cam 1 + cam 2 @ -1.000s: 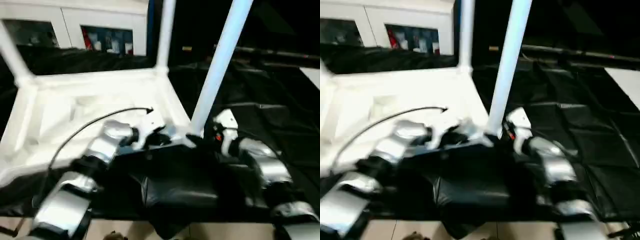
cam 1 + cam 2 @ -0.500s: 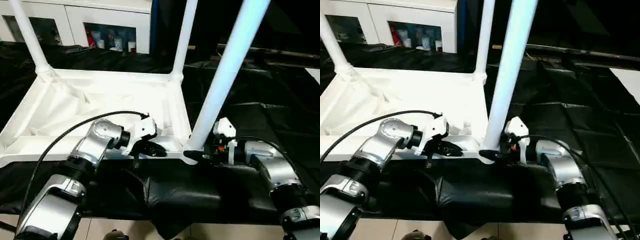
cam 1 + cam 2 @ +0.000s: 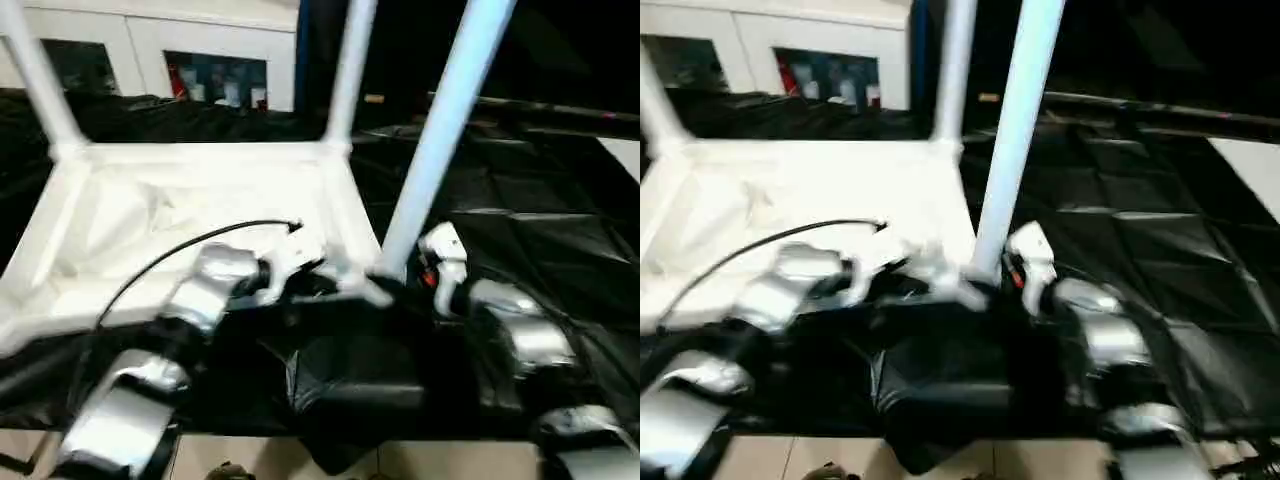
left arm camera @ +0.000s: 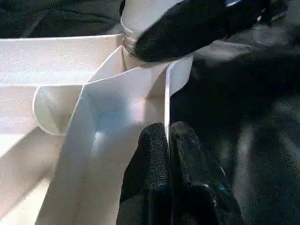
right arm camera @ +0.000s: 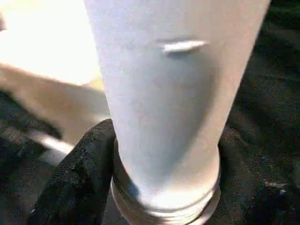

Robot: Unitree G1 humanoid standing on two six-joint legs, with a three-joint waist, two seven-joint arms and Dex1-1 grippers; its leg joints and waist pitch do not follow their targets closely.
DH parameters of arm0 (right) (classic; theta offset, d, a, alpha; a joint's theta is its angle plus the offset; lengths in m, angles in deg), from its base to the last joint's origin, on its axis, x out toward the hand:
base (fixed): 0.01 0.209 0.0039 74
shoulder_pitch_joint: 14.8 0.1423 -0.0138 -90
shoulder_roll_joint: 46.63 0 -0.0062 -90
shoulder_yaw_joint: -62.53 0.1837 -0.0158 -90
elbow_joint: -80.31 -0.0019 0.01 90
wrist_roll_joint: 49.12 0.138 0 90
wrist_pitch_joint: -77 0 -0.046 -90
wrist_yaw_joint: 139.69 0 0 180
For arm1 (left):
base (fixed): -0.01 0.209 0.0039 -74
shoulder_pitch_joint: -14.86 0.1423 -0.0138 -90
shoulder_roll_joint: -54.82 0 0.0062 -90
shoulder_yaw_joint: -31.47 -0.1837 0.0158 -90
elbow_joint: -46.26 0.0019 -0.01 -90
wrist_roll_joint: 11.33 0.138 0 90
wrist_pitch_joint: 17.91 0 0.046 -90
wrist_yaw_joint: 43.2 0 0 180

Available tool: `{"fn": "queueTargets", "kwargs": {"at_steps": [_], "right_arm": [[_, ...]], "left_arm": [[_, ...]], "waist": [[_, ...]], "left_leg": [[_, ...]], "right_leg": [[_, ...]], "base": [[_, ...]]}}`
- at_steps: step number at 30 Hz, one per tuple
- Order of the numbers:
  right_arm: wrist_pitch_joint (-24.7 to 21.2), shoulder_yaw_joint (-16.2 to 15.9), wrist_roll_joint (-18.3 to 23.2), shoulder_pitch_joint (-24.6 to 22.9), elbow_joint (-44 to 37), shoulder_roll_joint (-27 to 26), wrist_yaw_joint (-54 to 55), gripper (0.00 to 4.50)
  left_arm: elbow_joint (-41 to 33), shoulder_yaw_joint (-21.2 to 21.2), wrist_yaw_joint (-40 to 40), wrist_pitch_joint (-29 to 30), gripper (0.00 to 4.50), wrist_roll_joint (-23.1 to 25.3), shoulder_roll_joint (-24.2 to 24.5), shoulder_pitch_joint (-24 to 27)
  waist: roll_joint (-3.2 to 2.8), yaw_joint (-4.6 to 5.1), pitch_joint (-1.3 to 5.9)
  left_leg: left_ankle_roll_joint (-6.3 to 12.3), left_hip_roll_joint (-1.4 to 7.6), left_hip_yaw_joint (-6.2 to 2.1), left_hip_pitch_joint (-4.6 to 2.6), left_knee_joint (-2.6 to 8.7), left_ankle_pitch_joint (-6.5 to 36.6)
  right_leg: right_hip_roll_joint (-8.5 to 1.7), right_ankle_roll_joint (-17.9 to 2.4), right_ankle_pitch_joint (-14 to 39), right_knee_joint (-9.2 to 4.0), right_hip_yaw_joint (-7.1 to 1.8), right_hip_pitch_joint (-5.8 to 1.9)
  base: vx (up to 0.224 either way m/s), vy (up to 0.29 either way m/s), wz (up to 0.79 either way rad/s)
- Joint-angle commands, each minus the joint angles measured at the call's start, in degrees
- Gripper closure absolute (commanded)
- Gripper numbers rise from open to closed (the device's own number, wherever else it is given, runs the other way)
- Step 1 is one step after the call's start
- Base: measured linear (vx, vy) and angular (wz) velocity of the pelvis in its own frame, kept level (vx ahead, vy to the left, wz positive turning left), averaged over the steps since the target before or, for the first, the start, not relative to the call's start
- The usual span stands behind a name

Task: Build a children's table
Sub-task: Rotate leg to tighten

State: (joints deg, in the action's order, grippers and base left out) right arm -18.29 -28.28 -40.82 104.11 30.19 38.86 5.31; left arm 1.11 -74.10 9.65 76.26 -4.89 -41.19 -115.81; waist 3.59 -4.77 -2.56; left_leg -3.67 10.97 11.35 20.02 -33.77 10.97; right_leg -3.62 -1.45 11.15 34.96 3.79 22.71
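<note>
tabletop [image 3: 190, 215] upside down on black cloth [image 3: 520, 240]. left gripper [image 4: 166, 140] pinches near rim; right gripper [image 5: 154, 164] clamps near-right leg [image 3: 440, 130] at its base. keep leg vertical, press straight into the socket.

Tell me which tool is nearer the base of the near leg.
Right. The right tool grips the near leg at its base; the left tool pinches the tabletop rim beside that corner.
</note>
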Motion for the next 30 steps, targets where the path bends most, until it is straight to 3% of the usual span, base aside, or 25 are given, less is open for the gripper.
{"fn": "queueTargets", "kwargs": {"at_steps": [1, 2, 5, 6, 8, 12, 16, 17, 18, 20, 25, 30], "right_arm": [[-2.67, -0.62, -3.12, 0.25, 4.16, -2.88, 8.85, 1.77], [-2.51, -0.83, -3.66, 0.7, 4.64, -4.1, 10.9, 1.77], [-1.64, -2.06, -5.14, 1.76, 5.38, -7.35, 14.21, 1.77], [-0.92, -2.98, -5.57, 2.0, 5.07, -8.4, 13.5, 1.42], [0.35, -3.77, -5.46, 2.38, 4.87, -8.83, 11.11, 1.04], [2.2, -4.07, -4.87, 2.83, 4.65, -7.4, 7.59, 0.84], [4.21, -5.45, -2.9, 1.34, 0.75, -0.47, -6.85, 0.84], [4.99, -5.88, -2.98, 1.14, 0.45, 0.9, -9.22, 0.84], [5.46, -6.14, -2.7, 0.83, -0.07, 2.22, -11.85, 0.84], [5.8, -6.18, -2.41, 0.44, -0.75, 3.95, -15.62, 0.84], [6.22, -6.55, -1.88, -0.17, -1.52, 8.77, -24.23, 0.84], [6.77, -6.51, -1.47, 0.02, -1.18, 9.92, -26.55, 0.84]], "left_arm": [[2.51, -0.13, -3.94, 0.33, 4.5, -1.17, -5.08, -0.38], [3.47, -0.42, -4.86, 0.11, 4.5, -0.94, -6.42, -0.68], [5.99, -0.63, -6.91, -0.76, 4.5, -0.54, -9.76, -1.75], [6.37, -0.66, -7.04, -0.94, 4.5, -0.51, -10.52, -2.26], [6.21, -0.57, -6.5, -1.1, 4.5, -0.52, -10.37, -2.73], [5.47, -0.37, -4.78, -1.59, 4.5, -0.8, -8.64, -2.77], [0.55, -1.74, 8.91, -1.78, 4.5, -2.65, -3.1, -0.16], [-0.2, -1.83, 10.74, -2.0, 4.5, -2.97, -2.16, 0.21], [-0.71, -1.91, 12.1, -2.06, 4.5, -3.07, -1.09, 0.5], [-1.39, -2.05, 14.16, -2.11, 4.5, -3.21, 0.57, 0.92], [-5.51, -1.82, 23.05, -1.59, 4.5, -5.6, 6.26, 3.06], [-6.42, -0.28, 24.17, -1.56, 4.5, -6.11, 8.21, 3.71]], "waist": [[-0.46, 0.13, 2.77], [-0.71, 0.3, 2.76], [-0.29, 0.25, 2.94], [-0.7, 0.11, 2.93], [-0.54, 0.03, 2.97], [-0.81, 0.04, 2.99], [-0.61, -0.18, 3.11], [-0.68, -0.21, 3.05], [-0.5, -0.34, 3.1], [-0.7, -0.42, 3.1], [-0.98, -0.52, 3.16], [-0.98, -0.56, 2.97]], "left_leg": [[0.16, 2.81, -1.73, -0.55, 4.45, 13.81], [0.16, 2.81, -1.62, -0.64, 4.47, 13.75], [0.27, 2.46, -1.51, -0.52, 4.29, 12.81], [0.85, 2.43, -1.5, -0.43, 4.29, 12.37], [1.51, 2.39, -1.48, -0.26, 4.23, 12.21], [1.83, 2.62, -1.53, -0.33, 4.4, 12.69], [3.41, 2.68, -1.49, 0.14, 4.21, 11.89], [3.95, 2.75, -1.31, -0.1, 4.13, 11.68], [4.21, 2.74, -1.3, -0.03, 4.09, 11.2], [4.34, 2.74, -1.28, 0.07, 4.11, 10.21], [4.23, 3.15, -1.12, 0.04, 4.05, 8.4], [4.04, 3.03, -1.01, -0.01, 3.94, 8.39]], "right_leg": [[-5.37, -8.1, 20.57, -5.44, -3.2, -1.84], [-5.27, -8.48, 19.46, -5.47, -3.29, -1.54], [-5.2, -8.58, 17.59, -5.29, -3.22, -2.09], [-5.25, -8.56, 17.24, -5.37, -3.23, -2.15], [-5.3, -8.26, 17.55, -5.42, -3.19, -2.26], [-5.19, -8.54, 17.17, -5.41, -3.1, -2.2], [-5.39, -9.56, 14.42, -5.06, -3.15, -2.82], [-5.37, -9.97, 13.61, -5.1, -3.22, -2.48], [-5.44, -10.21, 13.44, -5.02, -3.16, -2.66], [-5.38, -10.34, 13.03, -4.84, -3.15, -2.64], [-5.07, -12.84, 7.99, -3.98, -2.99, -2.78], [-5.13, -13.41, 8.28, -4.03, -3.0, -2.74]], "base": [[0.0, 0.0, 0.0], [0.0, 0.0, 0.0], [0.0, 0.0, 0.0], [0.0, 0.0, 0.0], [0.0, 0.0, 0.0], [0.0, 0.0, 0.0], [0.0, 0.0, 0.0], [0.0, 0.0, 0.0], [0.0, 0.0, 0.0], [0.0, 0.0, 0.0], [0.0, 0.0, 0.0], [0.0, 0.0, 0.0]]}}
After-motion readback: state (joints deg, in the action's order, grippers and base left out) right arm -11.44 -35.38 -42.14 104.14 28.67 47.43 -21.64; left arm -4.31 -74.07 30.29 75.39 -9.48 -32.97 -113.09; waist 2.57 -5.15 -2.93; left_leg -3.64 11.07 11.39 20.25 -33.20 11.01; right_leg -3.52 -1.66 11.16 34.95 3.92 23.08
